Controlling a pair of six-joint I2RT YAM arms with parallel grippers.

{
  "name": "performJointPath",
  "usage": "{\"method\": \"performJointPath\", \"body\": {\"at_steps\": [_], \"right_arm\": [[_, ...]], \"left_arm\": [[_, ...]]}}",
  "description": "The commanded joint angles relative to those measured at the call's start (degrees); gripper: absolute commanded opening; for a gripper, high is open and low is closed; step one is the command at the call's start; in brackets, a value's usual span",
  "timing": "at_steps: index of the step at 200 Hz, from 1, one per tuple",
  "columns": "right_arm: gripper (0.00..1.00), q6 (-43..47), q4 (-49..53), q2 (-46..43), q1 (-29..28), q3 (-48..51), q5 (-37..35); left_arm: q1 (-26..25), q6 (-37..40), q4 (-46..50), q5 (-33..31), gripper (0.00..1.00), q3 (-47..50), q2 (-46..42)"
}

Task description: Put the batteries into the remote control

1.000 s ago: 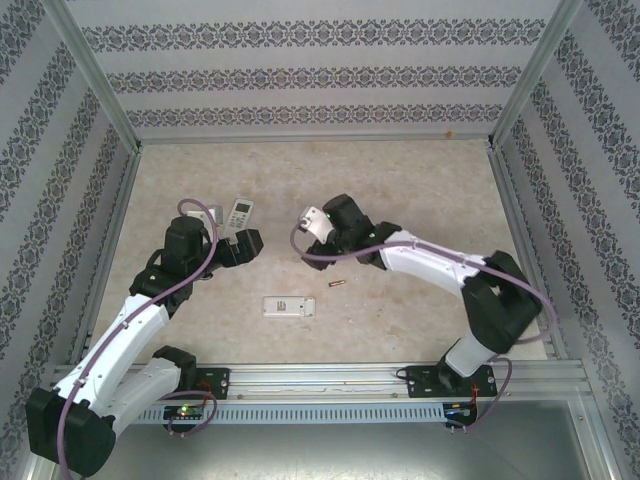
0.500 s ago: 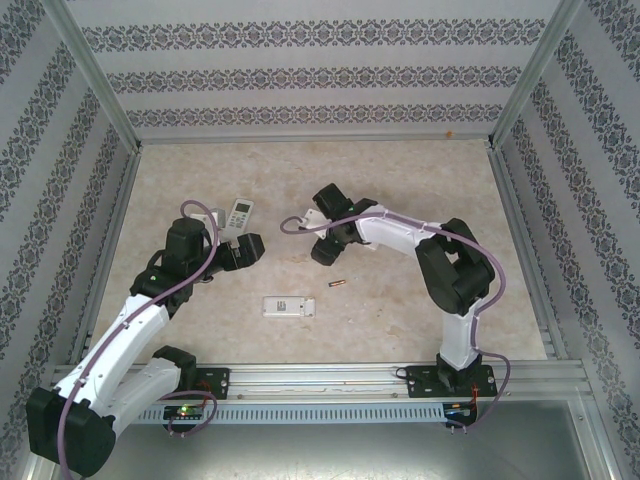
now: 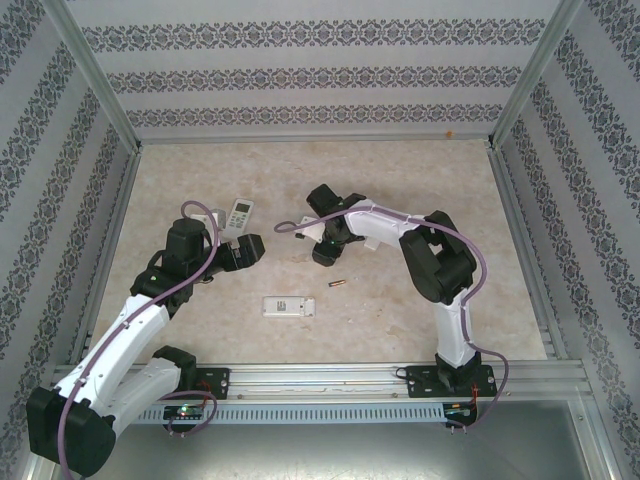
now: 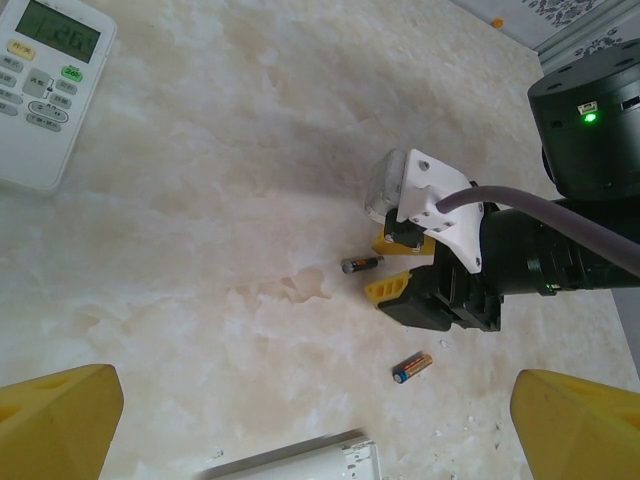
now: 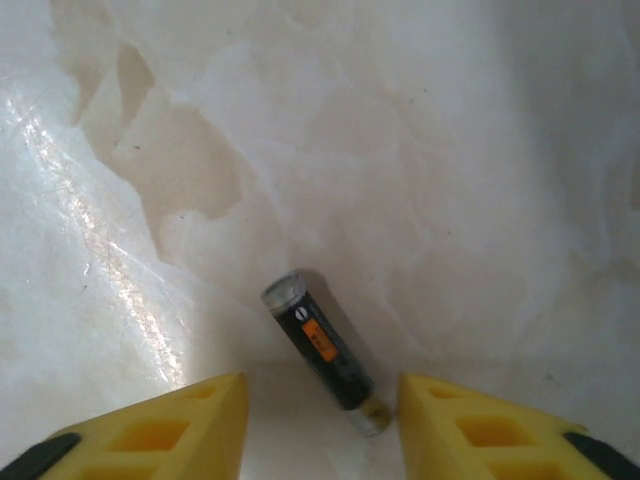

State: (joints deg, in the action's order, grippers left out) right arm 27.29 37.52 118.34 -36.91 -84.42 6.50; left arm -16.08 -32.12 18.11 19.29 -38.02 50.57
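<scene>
**A:** Bench (image 3: 400, 180): what is recorded?

**B:** A pale marbled surface is noted, walled on three sides by patterned panels. Two white-and-black arms are seen over it. The left arm (image 3: 130, 330) is stretched up the left side. The right arm (image 3: 440, 270) is folded back toward the middle.

**A:** Remotes?

**B:** A white front remote (image 3: 288, 306) is found lying flat near the front middle, between the two arms and apart from both hands. A display remote (image 4: 45, 90), with a greenish screen and rows of buttons, is logged farther back on the left, just beyond the left hand (image 3: 250, 248).

**A:** State of the hands?

**B:** The left hand is held wide, its yellow pads (image 4: 55, 420) at the far corners of its wrist view, with nothing gripped. The right hand (image 4: 393, 266) is set down close to the bench, fingers at a moderate gap, and nothing is seen clamped.

**A:** Batteries?

**B:** One battery (image 5: 322, 350) is seen lying flat on the bench between the right hand's pads. It is slanted across the gap, with its lower end close to one pad. Whether they touch cannot be told. A second battery (image 4: 412, 366) is noted loose on the bench, between the right hand and the front remote.
</scene>
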Motion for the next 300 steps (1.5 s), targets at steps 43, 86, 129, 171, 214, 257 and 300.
{"method": "performJointPath", "body": {"at_steps": [43,86,129,171,214,257,300], "right_arm": [[0.15,-1.4,3.3,-0.1,-1.0,-2.0,-2.1],[0.00,-25.8,-5.3,-10.7,0.6,4.6,13.1],[0.00,-57.0,-15.8,-23.4,-3.1,19.3,12.5],[0.01,-78.0,-18.4,-31.9,-13.5,28.6,7.0],[0.01,-89.1,-19.9,-32.5,-19.9,34.2,7.0],[0.01,-88.2,-20.5,-27.7,-20.6,32.2,6.9],[0.03,-87.5,-20.9,-24.3,-20.6,31.2,5.6]], "left_arm": [[-0.2,-0.1,-0.6,0.3,1.00,0.8,0.1],[-0.2,-0.1,0.1,0.2,1.00,1.2,0.1],[-0.2,0.3,-0.2,0.1,1.00,1.3,0.0],[-0.2,0.7,-0.8,0.8,1.00,1.3,0.2],[-0.2,2.4,-0.3,-0.1,1.00,1.1,0.9],[-0.2,2.3,-0.6,-0.1,1.00,0.7,1.1],[-0.2,2.6,-0.3,-0.3,1.00,0.8,1.1]]}}
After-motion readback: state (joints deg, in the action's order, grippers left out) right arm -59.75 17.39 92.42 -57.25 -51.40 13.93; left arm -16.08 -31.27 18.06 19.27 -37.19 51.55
